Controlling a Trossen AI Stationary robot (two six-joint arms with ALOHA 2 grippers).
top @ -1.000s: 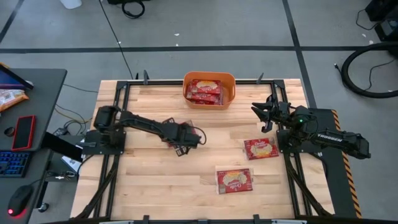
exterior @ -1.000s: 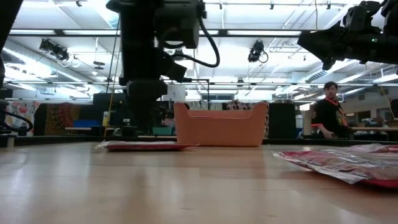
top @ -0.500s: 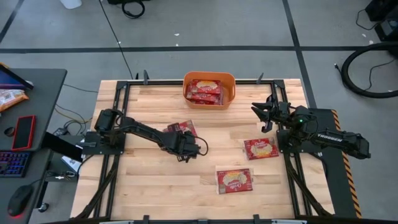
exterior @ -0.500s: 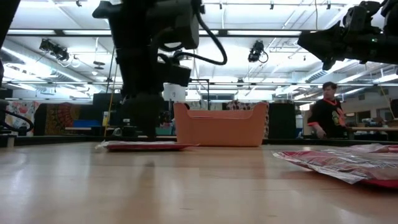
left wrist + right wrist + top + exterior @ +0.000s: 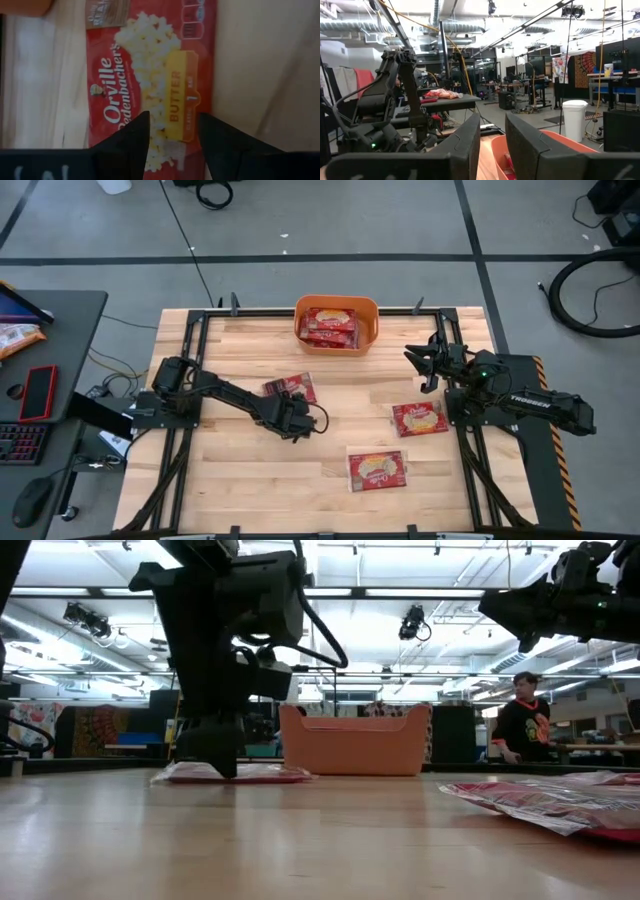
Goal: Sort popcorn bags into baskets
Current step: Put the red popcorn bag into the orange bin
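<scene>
hanging low over the near long side of the bag (image 5: 291,388) that lies flat well short of the bin (image 5: 337,323), the left gripper (image 5: 291,418) has its fingers apart across the bag's width, while the right gripper (image 5: 427,367) waits, fingers slightly apart, off beside the bin.

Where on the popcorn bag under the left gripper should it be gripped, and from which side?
Judging by its pose, from straight above: the popcorn bag lies flat on the table, so side entry offers nothing. Grip its near long edge, around mid-length, where the open left gripper already straddles the printed face.
</scene>
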